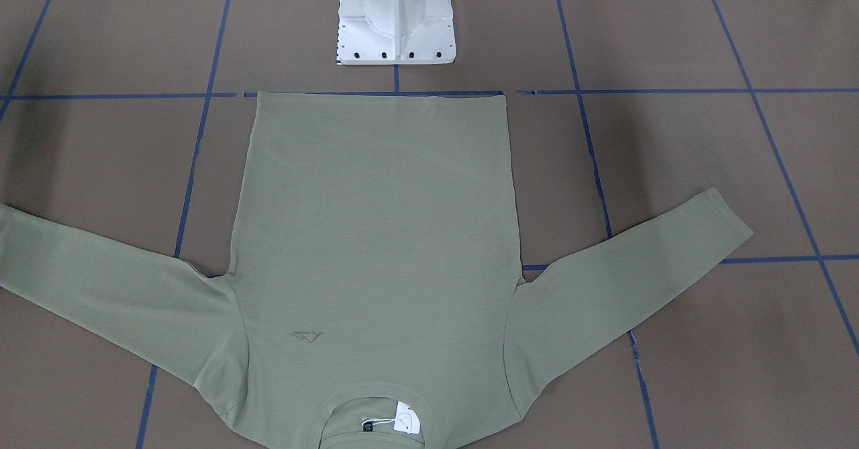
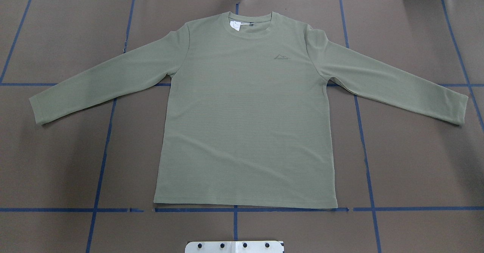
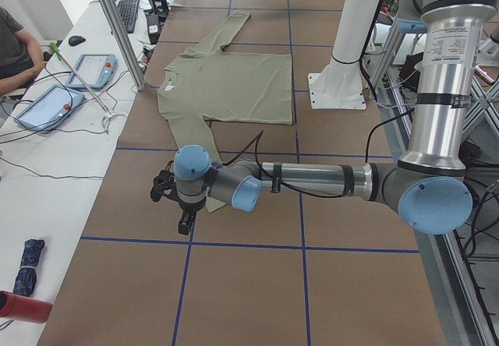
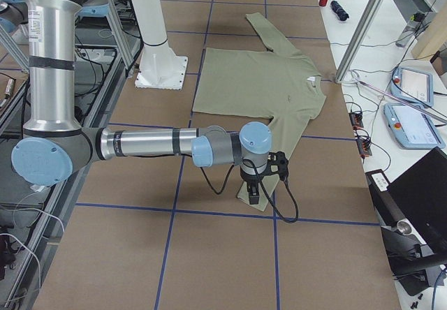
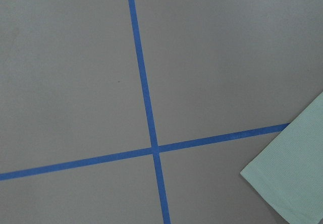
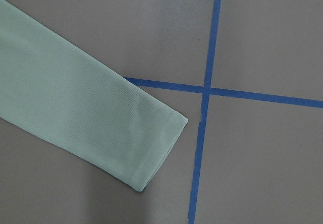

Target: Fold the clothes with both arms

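Currently we are hanging our left end effector (image 3: 185, 223) and right end effector (image 4: 253, 197) above the brown blue-taped tabletop (image 2: 56, 162). Near each is lying one cuff of the flat, sage-green long-sleeved knit shirt (image 2: 245, 113). Whether either is clenched, we cannot tell.

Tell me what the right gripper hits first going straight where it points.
Pointing down, the right gripper would probably meet the shirt's sleeve cuff first, though it may land just beside it on the table; depth is unclear.
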Motion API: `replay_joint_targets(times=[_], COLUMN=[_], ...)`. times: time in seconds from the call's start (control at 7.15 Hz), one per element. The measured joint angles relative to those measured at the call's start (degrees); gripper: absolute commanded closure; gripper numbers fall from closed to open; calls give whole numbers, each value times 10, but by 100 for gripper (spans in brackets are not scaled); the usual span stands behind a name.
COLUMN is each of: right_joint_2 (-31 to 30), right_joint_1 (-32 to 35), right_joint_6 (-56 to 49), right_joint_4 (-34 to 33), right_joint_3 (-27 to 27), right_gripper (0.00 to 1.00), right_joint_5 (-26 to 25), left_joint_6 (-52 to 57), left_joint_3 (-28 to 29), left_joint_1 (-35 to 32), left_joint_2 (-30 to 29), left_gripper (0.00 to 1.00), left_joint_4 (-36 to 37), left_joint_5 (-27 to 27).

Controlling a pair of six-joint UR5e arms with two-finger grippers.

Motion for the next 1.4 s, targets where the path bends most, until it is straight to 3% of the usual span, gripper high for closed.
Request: replay_joint_targets(times=[0.7, 1.4], right_joint_2=[26, 71], right_joint_1=[-51, -101], right_joint_6=[32, 74], right_joint_4=[209, 261], right_joint_3=[-128, -206], right_gripper=[0, 0], right_joint_5=[1, -24], left_joint_6=[-16, -24], left_joint_3=[39, 62], left_joint_1=[26, 28], left_joint_2=[-14, -15], left_gripper=[0, 0], left_joint_4=[-51, -95], left_joint_5=[-2, -2])
